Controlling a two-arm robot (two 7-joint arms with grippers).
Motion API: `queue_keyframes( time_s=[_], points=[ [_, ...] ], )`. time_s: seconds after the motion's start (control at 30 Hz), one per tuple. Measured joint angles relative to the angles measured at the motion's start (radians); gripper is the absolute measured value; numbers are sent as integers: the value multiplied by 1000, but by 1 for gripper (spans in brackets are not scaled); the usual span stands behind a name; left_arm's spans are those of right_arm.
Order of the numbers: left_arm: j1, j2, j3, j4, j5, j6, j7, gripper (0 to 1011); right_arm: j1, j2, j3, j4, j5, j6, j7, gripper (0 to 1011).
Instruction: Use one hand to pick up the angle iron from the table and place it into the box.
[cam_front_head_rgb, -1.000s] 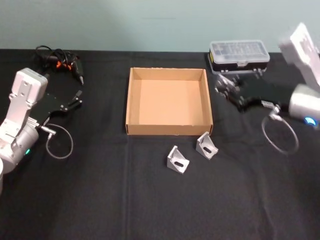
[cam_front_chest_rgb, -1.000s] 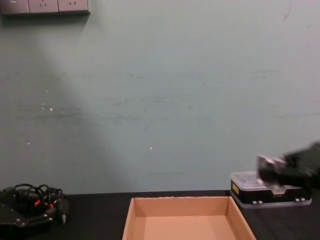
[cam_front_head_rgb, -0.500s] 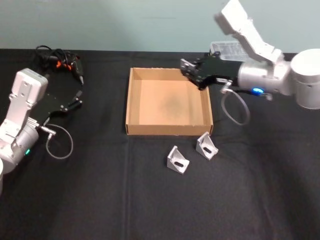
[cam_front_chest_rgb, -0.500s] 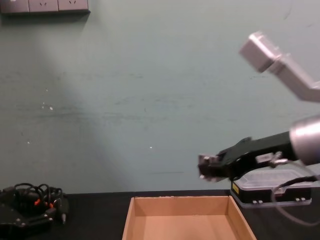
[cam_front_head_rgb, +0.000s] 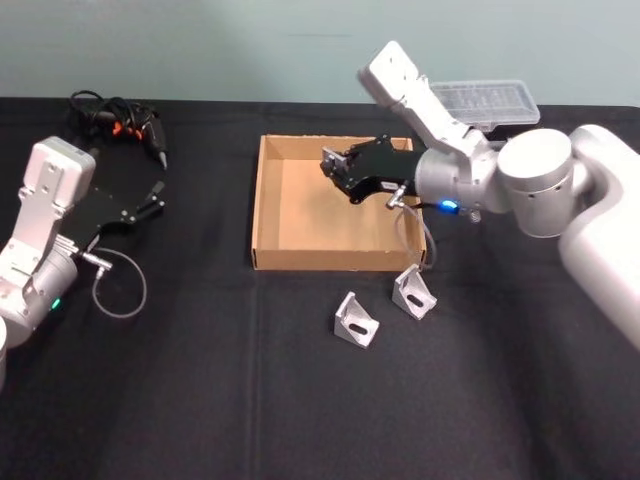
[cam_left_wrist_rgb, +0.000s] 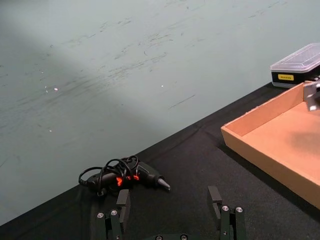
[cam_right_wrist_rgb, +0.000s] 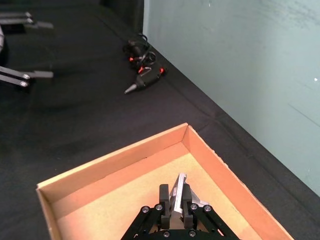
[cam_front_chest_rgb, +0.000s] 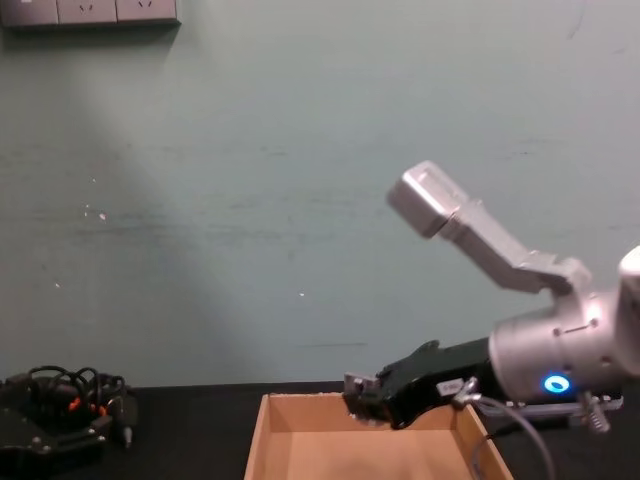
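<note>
My right gripper (cam_front_head_rgb: 336, 168) hangs over the box (cam_front_head_rgb: 262, 200), pinching a bracket (cam_right_wrist_rgb: 179, 186) ready for release inside. Two spare brackets (cam_front_head_rgb: 355, 320) lie on the table (cam_front_head_rgb: 200, 400) just near of it. The left gripper (cam_front_head_rgb: 152, 200) sits parked at the left, fingers spread.

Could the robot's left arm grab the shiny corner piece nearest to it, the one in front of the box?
Probably yes. The left end effector is open, and bare table lies between it and that angle iron, which sits clear of the box. It is a long stretch, though.
</note>
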Motion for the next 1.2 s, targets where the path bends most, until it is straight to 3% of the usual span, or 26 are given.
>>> queue_keyframes(
  time_s=[0.27,0.6,0.9,1.1,1.2],
  points=[
    [0,0,0,0,0,0,0,1011,26,-55,-11,96,-50,-23,-26,139],
    [0,0,0,0,0,0,0,1011,26,-55,-11,96,-52,-24,-27,139],
    [0,0,0,0,0,0,0,1011,24,-53,-10,92,-48,-23,-26,367],
    [0,0,0,0,0,0,0,1011,24,-52,-9,91,-46,-22,-24,614],
    [0,0,0,0,0,0,0,1011,23,-52,-9,91,-46,-22,-24,674]
  ],
)
